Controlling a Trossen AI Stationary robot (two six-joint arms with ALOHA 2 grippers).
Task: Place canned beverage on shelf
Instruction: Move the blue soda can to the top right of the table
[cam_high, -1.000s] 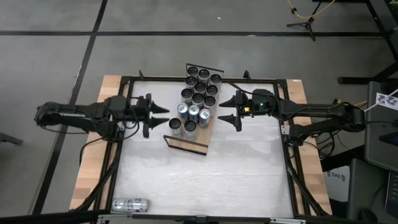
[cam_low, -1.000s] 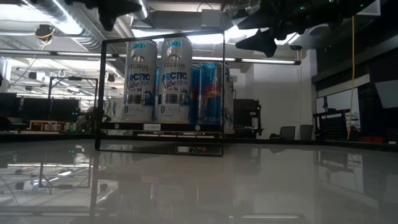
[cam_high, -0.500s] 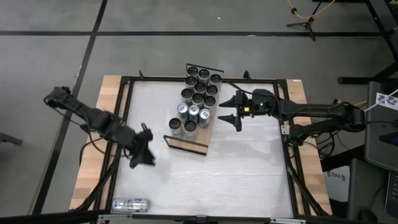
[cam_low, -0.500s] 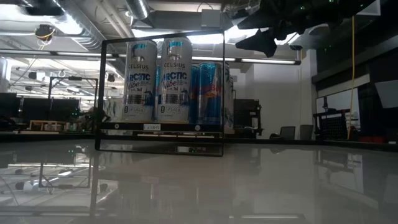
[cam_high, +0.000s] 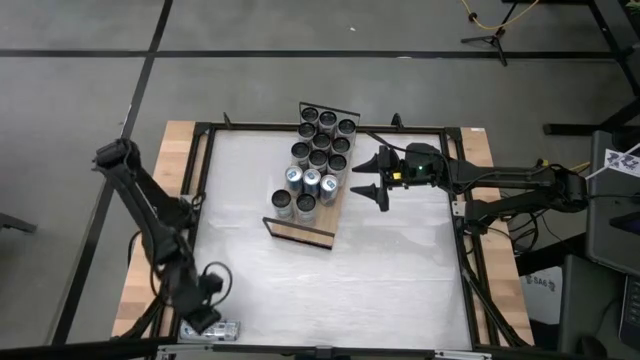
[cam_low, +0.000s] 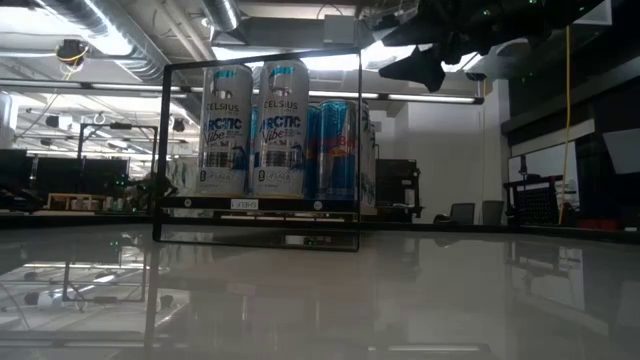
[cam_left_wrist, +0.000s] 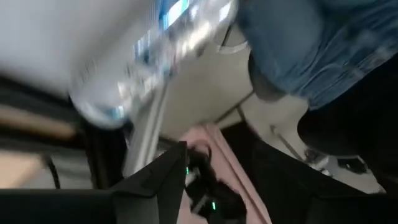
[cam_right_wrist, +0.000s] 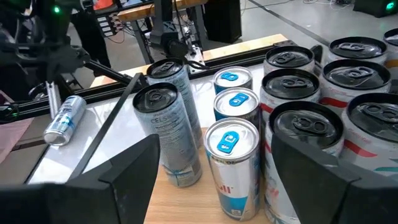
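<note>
A silver-and-blue canned beverage lay on its side at the near-left corner of the white table, right beside the left pincer, which hovered over it; whether its fingers were wide or narrow could not be told. The long light-wood shelf with black wire end rails, crowded with upright cans, stood well apart from that pincer and just beside the right pincer, whose jaws stood wide and empty.
</note>
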